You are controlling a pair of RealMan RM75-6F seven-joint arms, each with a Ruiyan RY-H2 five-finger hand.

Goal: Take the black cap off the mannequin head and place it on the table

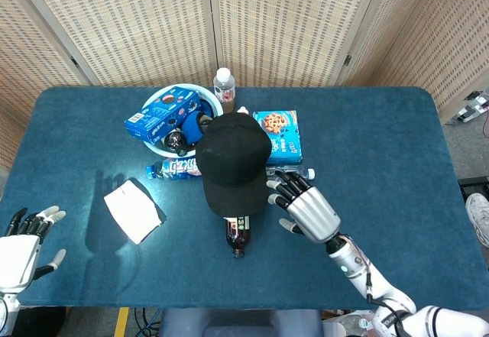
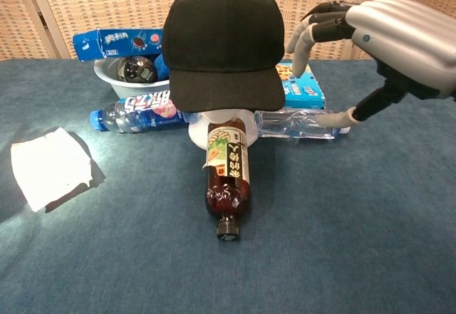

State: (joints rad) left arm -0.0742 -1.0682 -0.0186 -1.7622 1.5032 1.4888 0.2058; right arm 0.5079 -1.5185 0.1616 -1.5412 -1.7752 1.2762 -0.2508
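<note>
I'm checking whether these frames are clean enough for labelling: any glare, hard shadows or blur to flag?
Head view: sharp; a bright light patch on the table beside the white paper, which casts a hard shadow. Chest view: the black cap is evenly lit and in focus; the right hand looms large and slightly soft near the lens.

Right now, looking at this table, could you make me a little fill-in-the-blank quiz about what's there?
1. The black cap sits on a white ____ head.
2. The right hand is open, close beside the cap, and holds ____.
3. The brown bottle lies on its ____, cap end toward the camera in the chest view.
4. The white bowl holds a ____ box of cookies.

Missing words: mannequin; nothing; side; blue
</note>
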